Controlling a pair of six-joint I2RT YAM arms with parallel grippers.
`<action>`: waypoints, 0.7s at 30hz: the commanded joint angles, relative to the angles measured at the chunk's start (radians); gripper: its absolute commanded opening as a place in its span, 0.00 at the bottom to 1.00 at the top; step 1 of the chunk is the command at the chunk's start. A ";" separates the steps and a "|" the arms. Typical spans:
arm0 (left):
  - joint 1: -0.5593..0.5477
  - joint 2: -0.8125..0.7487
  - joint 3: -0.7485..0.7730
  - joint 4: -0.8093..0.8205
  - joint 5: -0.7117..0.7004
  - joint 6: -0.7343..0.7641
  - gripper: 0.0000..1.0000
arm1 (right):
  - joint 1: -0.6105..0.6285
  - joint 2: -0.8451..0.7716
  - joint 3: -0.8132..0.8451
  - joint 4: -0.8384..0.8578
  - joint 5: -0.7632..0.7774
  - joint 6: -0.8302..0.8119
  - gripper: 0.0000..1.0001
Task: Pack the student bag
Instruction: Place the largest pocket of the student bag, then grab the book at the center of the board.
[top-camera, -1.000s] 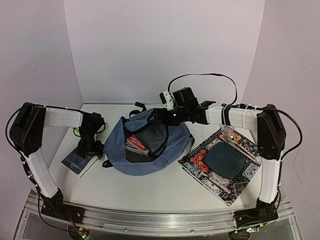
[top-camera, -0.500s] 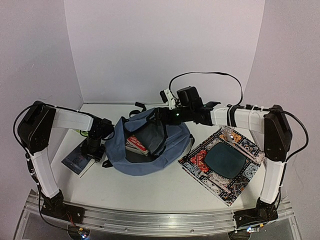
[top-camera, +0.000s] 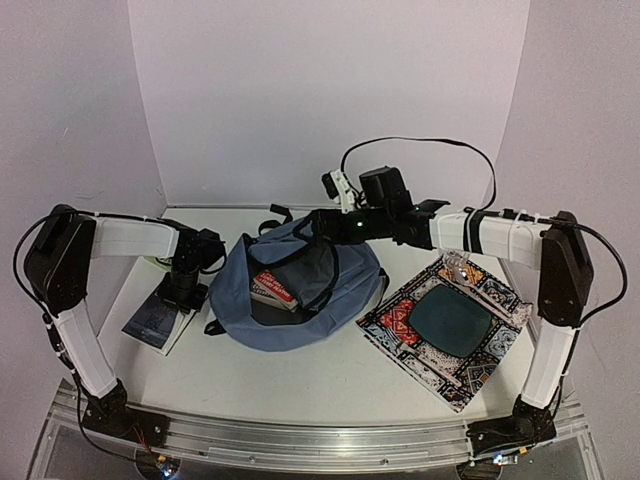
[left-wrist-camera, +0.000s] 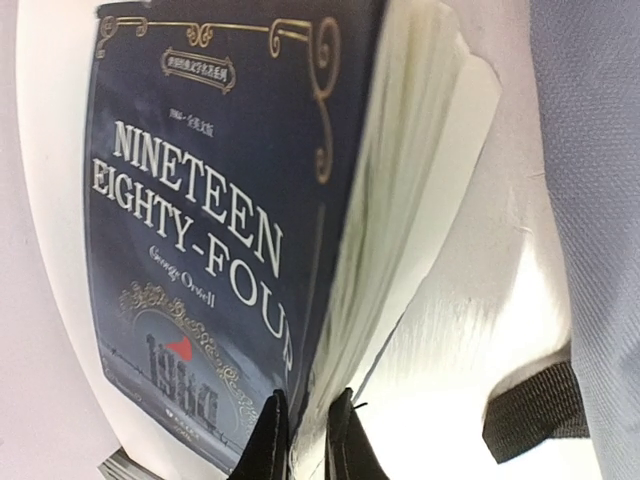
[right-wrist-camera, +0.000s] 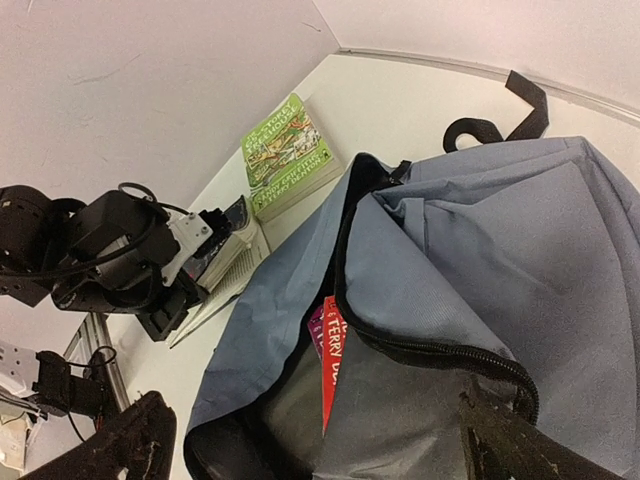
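1. My left gripper (left-wrist-camera: 303, 432) is clenched on the bottom edge of the Nineteen Eighty-Four paperback (left-wrist-camera: 200, 250). It looks like only the front cover and a few pages sit between the fingers, and the rest of the pages fan out to one side.
2. My right gripper (right-wrist-camera: 315, 430) is spread wide over the mouth of the student bag (right-wrist-camera: 500, 260), grasping nothing. The zipper rim runs right up to one finger (right-wrist-camera: 500, 445).
3. The bag lies open just beside the left fingers, with a red book (right-wrist-camera: 330, 365) inside.
4. Worry: if I lift by the cover alone, the paperback could flop open, tear or slip out.
5. Nothing's pinching the bag mouth either, so the fabric might sag and a book corner could snag on the zipper.
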 joint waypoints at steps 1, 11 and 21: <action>0.002 -0.090 0.038 -0.060 0.012 -0.047 0.00 | 0.021 -0.061 0.013 0.022 -0.010 -0.013 0.98; 0.003 -0.234 0.181 -0.198 -0.119 -0.115 0.00 | 0.061 -0.091 0.028 0.012 0.007 0.052 0.98; 0.007 -0.331 0.385 -0.317 -0.184 -0.132 0.00 | 0.102 -0.054 0.068 0.038 -0.018 0.139 0.98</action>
